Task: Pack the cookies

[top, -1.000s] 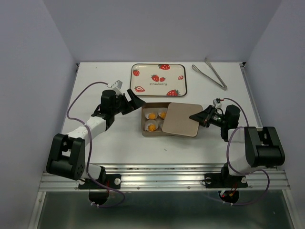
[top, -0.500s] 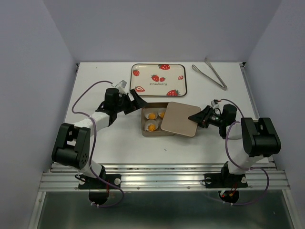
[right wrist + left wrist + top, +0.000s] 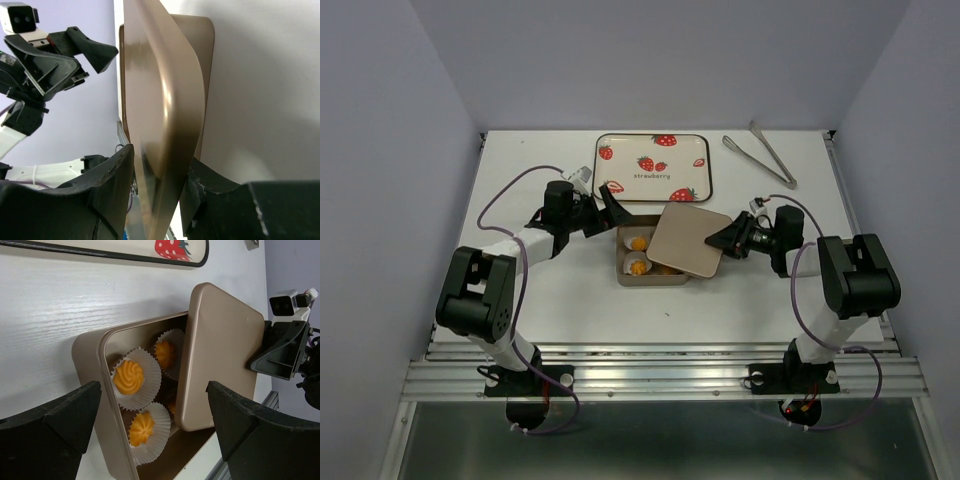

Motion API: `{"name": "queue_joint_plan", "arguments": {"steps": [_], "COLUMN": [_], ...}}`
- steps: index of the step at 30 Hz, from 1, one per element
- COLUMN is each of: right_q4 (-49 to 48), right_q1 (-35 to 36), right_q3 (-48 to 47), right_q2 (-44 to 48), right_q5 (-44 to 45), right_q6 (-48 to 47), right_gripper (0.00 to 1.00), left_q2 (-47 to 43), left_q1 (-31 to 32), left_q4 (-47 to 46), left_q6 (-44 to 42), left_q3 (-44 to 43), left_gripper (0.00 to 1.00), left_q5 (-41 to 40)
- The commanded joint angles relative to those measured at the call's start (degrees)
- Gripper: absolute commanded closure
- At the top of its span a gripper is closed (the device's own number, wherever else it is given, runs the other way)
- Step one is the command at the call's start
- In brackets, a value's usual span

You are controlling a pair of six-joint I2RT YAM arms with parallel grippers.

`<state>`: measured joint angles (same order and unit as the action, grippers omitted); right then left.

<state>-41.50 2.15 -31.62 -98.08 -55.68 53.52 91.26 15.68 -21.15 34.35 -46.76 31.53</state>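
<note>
- Left gripper (image 3: pixel 609 211): I read its black fingers as spread wide with nothing between them. In the left wrist view they frame the tin from either side. From the top camera it sits just beside the tin's far left corner, and I cannot tell whether it touches.
- Gold rounded-rectangle metal tin (image 3: pixel 621 262): it stands on the white table (image 3: pixel 570 305), near the middle, between the two arms. Its left half is uncovered.
- Small orange-yellow swirled cookies (image 3: pixel 129 376): all lie inside the tin, each in a white fluted paper cup (image 3: pixel 150 386). I see three plainly in the left wrist view. A fourth shows only as an orange sliver under the lid's edge.
- Gold rounded-rectangle metal lid (image 3: pixel 685 238): it lies askew over the right part of the tin, turned relative to it and tilted rather than seated on the rim. It overhangs the tin on the right.
- Right gripper (image 3: pixel 717 243): it is at the lid's right edge. In the right wrist view the rim sits between the two fingers (image 3: pixel 107 185), and both look pressed against it, so I read a narrow grasp on the lid.
- Cream rectangular tray with a dark rim and printed red strawberries (image 3: pixel 682 152): it sits on the far side of the table, just beyond the tin.
- Metal tongs (image 3: pixel 772 155): they lie at the far right of the table, well apart from the tin.
</note>
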Motion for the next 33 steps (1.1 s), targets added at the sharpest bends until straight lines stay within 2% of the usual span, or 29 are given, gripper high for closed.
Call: {"name": "queue_joint_plan", "arguments": {"steps": [1, 10, 22, 33], "right_q4": [3.78, 7.65, 19.78, 22.07], "right_q1": [1.19, 1.71, 4.87, 5.41], "right_q3": [-4.14, -7.40, -15.05, -18.57], "right_q2": [-0.44, -4.31, -5.89, -9.14], "right_q5": [0.84, -0.31, -5.14, -7.34], "right_q6": [-4.38, -5.61, -15.63, -16.07], "right_gripper": [0.56, 0.54, 0.57, 0.57], "left_q2": [-0.21, 0.49, 1.63, 2.69], "left_q1": [0.14, 0.14, 0.14, 0.14], "left_q4": [-0.83, -0.30, -0.12, 0.23], "left_q6": [-2.00, -2.36, -2.88, -3.15], "left_q3": [-2.89, -3.42, -4.12, -4.65], "left_gripper": [0.01, 0.01, 0.01, 0.01], "left_q5": [1.78, 1.87, 2.83, 3.89]}}
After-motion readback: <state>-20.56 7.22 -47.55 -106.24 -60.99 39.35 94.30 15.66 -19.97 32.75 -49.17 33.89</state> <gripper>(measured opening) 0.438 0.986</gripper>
